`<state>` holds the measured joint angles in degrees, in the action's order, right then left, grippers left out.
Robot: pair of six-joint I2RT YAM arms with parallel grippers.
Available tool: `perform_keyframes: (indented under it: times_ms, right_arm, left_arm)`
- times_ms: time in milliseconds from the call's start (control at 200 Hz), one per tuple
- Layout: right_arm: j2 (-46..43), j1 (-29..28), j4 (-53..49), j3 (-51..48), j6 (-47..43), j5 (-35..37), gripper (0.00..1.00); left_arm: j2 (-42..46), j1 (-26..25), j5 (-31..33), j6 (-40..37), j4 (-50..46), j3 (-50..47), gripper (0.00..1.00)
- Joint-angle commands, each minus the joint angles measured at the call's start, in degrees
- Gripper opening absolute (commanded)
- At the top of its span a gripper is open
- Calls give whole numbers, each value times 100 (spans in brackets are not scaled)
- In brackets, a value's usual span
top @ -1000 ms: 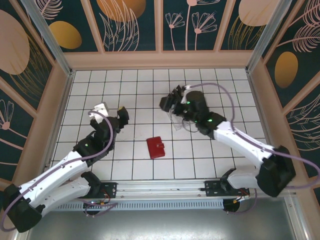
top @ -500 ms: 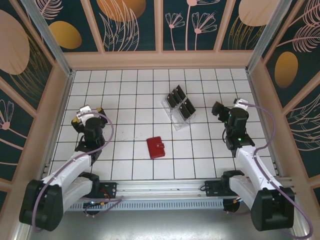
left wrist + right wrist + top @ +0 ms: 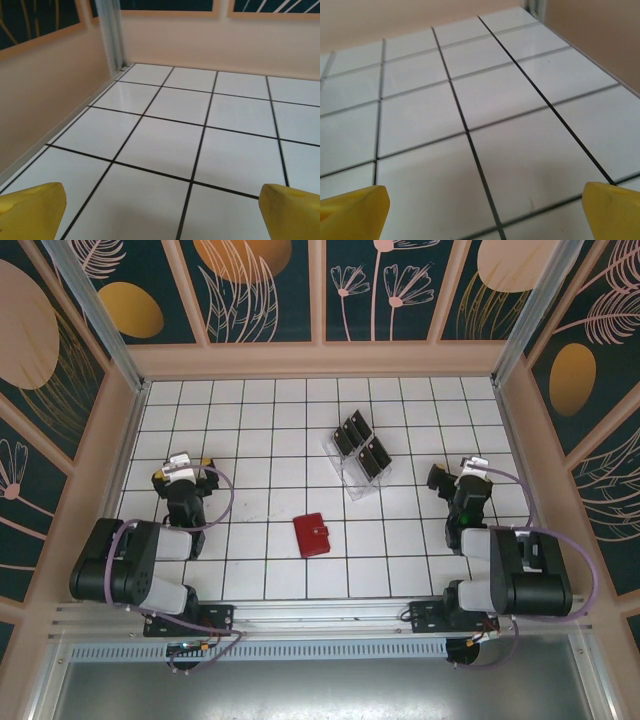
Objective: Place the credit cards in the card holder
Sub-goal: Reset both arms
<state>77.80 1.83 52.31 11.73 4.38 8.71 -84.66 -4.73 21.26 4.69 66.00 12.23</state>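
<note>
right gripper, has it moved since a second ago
Yes. A second ago the right gripper was over the clear rack. It has pulled away toward the right wall and now sits apart from the rack, jaws open.

White tiles [image 3: 260,430] with black grid lines form the floor; beige walls [image 3: 320,360] ring it. Dark teal floral panels [image 3: 400,290] rise above; aluminium posts [image 3: 92,310] mark corners.

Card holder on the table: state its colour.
The card holder is clear, seen best in the top external view.
</note>
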Motion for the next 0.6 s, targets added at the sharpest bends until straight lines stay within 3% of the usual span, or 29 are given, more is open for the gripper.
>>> perform_keyframes:
  times_ms: [0,45,110,170,255,395,460,596]
  right_arm:
    - [391,104,2249,-237,-97,-579,99]
    - [728,90,2819,-388,-116,-638,99]
    - [1371,90,4131,-675,-138,-651,99]
    - [1056,141,3038,-388,-83,-756,99]
    - [1127,163,2305,53,-127,-972,99]
    - [1167,99,2506,-12,-165,-817,99]
    - [1178,-156,2733,-121,-134,240,99]
    - [1195,-418,2983,-225,-415,428,99]
  left_arm:
    - [-359,222,-704,-29,1142,18,99]
    - [-205,263,-815,-2,688,101,99]
    - [-265,271,-845,-21,827,89,98]
    - [-290,280,-891,-14,771,128,99]
    - [-293,324,-973,6,670,174,99]
    - [-288,329,-975,8,659,175,99]
    - [-289,329,-983,6,655,172,99]
    - [-290,333,-984,9,642,184,99]
